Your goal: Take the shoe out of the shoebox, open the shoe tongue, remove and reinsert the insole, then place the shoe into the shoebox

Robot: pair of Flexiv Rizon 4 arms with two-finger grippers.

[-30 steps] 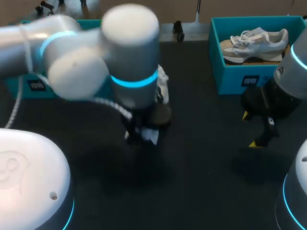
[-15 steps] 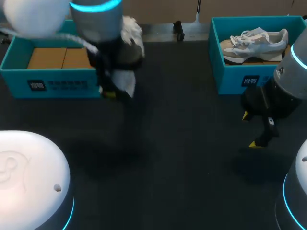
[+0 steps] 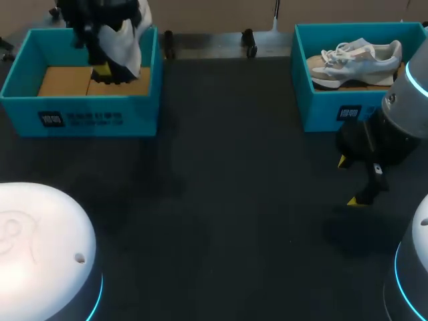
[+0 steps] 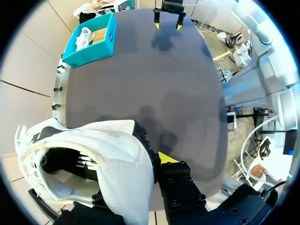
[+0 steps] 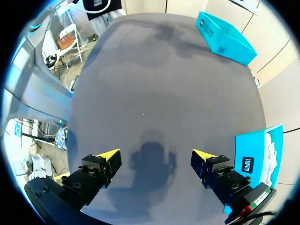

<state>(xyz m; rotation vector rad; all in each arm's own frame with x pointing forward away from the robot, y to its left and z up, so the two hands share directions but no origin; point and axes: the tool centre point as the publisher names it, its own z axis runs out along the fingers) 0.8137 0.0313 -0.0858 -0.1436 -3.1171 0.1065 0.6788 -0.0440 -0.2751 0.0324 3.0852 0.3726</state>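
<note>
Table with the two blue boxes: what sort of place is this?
Likely a robot test lab: the left gripper holds a white shoe over the left shoebox, and the right gripper hangs open by the right shoebox, on one dark table.

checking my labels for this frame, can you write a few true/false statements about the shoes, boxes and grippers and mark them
1. The left gripper holds a white shoe above the left shoebox. True.
2. The right gripper is shut on a shoe. False: its fingers are wide open with nothing between them, above bare table.
3. The right shoebox is empty. False: a second shoe lies on its side inside it.
4. The two shoeboxes sit at opposite far corners of the table. True.
</note>
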